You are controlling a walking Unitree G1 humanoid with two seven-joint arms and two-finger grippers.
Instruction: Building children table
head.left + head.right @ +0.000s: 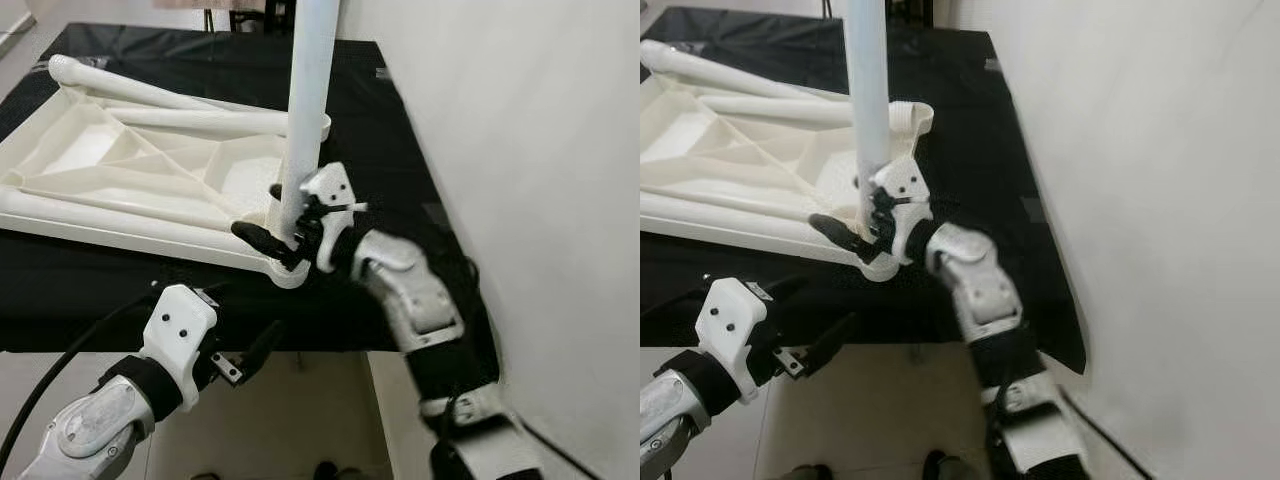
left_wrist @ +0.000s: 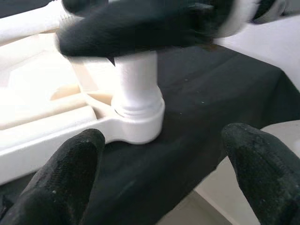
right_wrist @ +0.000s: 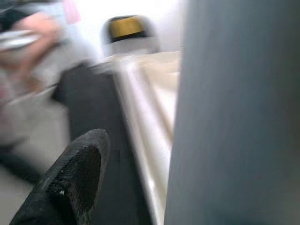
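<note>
The right gripper (image 1: 285, 225) is clasping the base of a tall white plastic table leg (image 1: 308, 110), its two black fingers closing on either side of the tube. That leg is standing upright in the round corner socket (image 2: 138, 124) of an upturned cream plastic tabletop (image 1: 120, 170), at the corner nearest the robot. Three more white legs (image 1: 150, 97) are lying across the tabletop's ribbed underside. The left gripper (image 1: 250, 350) is hovering just off the near edge of the black-covered table (image 1: 390, 140), its fingers (image 2: 65, 183) spread apart and holding nothing. A plain white wall (image 1: 540, 150) is running along the table's right side.
</note>
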